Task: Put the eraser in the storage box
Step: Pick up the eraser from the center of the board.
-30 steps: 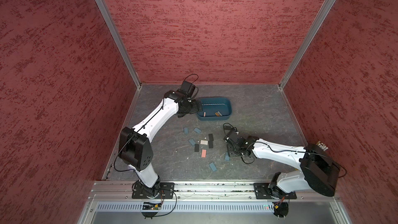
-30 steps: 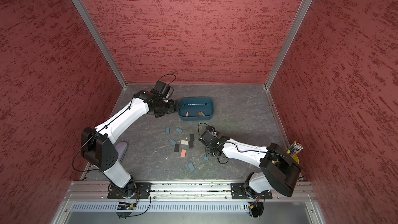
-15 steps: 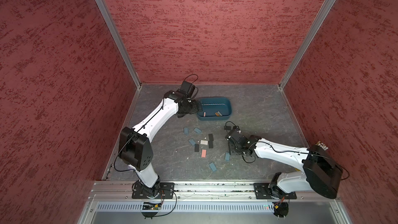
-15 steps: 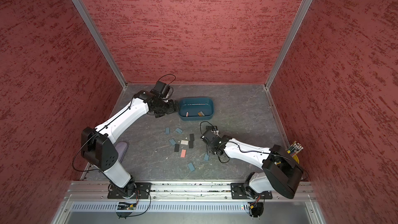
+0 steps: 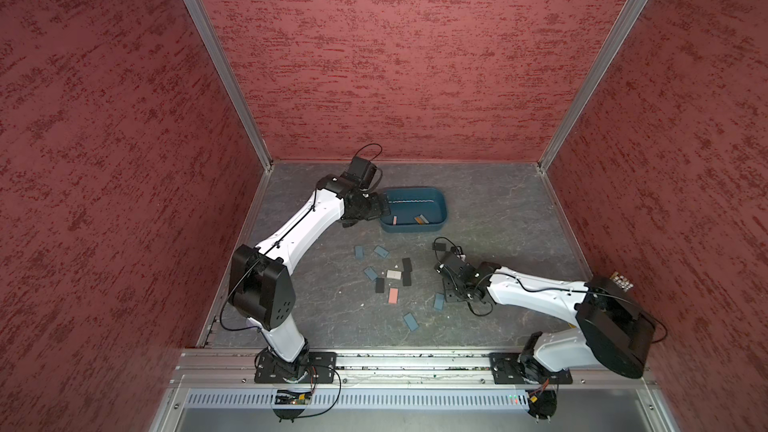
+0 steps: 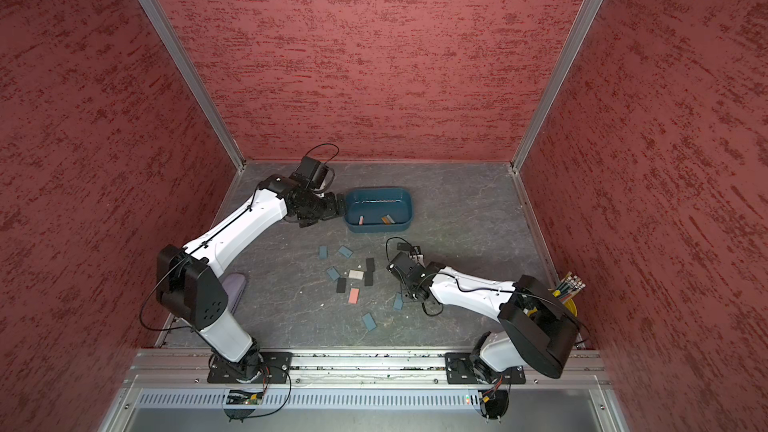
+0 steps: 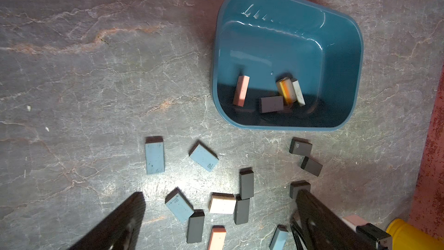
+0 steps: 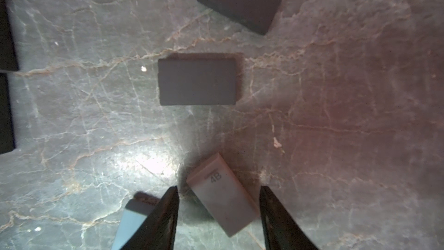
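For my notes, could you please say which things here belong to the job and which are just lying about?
Job: storage box; loose erasers; pale eraser framed by the open right hand.
Lying about: yellow cup; purple item.

A: Rounded rectangular plastic storage box [image 7: 341, 44]: dark teal-blue. Flat stone-look tabletop [image 7: 96, 68]: grey, rust-veined marbling. Textured wall panels [image 5: 374, 56]: mottled red.
B: Small rectangular rubber blocks: pale blue eraser [image 7: 155, 157], charcoal eraser [image 8: 197, 81], salmon-pink eraser [image 7: 241, 91].
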Tool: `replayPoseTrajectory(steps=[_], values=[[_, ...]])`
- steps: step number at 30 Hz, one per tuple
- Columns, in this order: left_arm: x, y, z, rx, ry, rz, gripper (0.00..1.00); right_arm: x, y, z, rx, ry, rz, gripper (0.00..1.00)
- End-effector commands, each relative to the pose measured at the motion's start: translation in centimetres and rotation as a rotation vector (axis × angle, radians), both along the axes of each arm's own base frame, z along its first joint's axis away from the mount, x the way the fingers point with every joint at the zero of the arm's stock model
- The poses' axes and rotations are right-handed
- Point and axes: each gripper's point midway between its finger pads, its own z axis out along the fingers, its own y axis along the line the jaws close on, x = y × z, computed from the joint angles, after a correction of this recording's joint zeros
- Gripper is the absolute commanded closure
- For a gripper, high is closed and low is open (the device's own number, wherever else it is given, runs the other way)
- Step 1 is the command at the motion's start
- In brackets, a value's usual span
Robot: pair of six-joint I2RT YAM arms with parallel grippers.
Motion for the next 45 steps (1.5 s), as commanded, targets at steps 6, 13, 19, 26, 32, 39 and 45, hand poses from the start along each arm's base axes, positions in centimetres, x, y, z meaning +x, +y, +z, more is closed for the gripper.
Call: replayPoseTrajectory(steps=[6, 13, 19, 26, 32, 39, 45], values=[[0.2, 0.2, 0.9, -0.019, -0.033, 0.004, 0.00, -0.3, -0.1, -1.0, 0.000, 0.025, 0.000, 0.52], [0.3, 0.1, 0.9, -0.021, -0.032, 0.003, 0.00, -1.3, 0.2, -2.4, 0.021, 0.080, 0.018, 0.59], [0.3, 0.0, 0.8, -0.027, -0.027, 0.001, 0.00, -1.7, 0.2, -2.8, 0.031, 0.094, 0.017, 0.65], [0.3, 0.2, 0.8, -0.026, -0.027, 0.004, 0.00, -1.9, 0.1, -3.3, 0.021, 0.108, 0.019, 0.73], [0.4, 0.2, 0.9, -0.024, -0.030, 0.003, 0.00, -1.6, 0.1, -3.2, 0.015, 0.097, 0.010, 0.81], [0.3, 0.3, 0.9, -0.021, -0.027, 0.007, 0.00, -0.4, 0.5, -1.6, 0.017, 0.047, -0.002, 0.83], [0.1, 0.3, 1.1, -0.012, -0.028, 0.004, 0.00, 0.8, 1.0, 0.2, 0.019, -0.002, -0.001, 0.83]])
